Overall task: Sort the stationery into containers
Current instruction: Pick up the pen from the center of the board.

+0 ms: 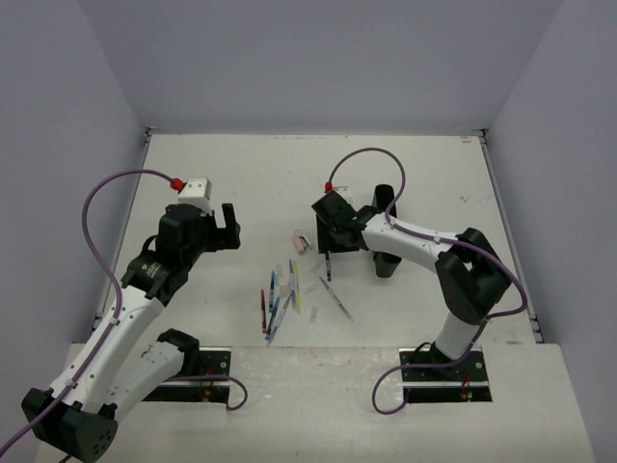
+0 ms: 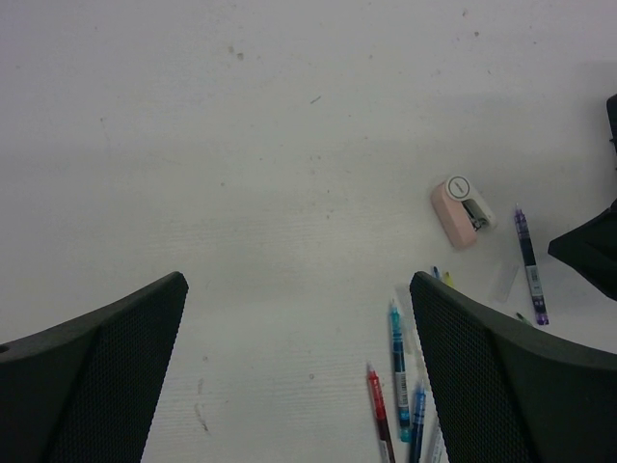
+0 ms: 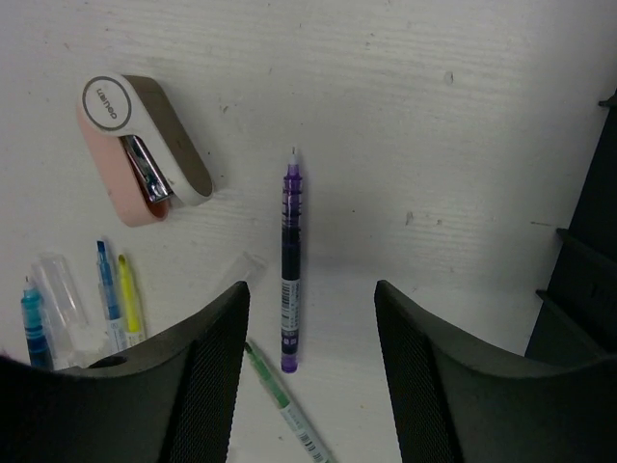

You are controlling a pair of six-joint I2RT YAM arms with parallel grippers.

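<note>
right gripper (image 3: 310, 297) hangs with its jaws spread fairly wide and nothing gripped; the purple pen (image 3: 289, 260) lies on the table (image 3: 405, 116) below the gap, nearer the left finger. the pink-and-white stapler lies just left of the pen, and the black tray (image 3: 583, 280) is at the right edge. left gripper (image 2: 297, 285) is spread wide and holds nothing, with the other loose pens (image 2: 397, 371) lying by its right finger.

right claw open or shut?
Open. Right claw fingers stand wide apart; the purple pen lies loose in the gap, untouched.
</note>
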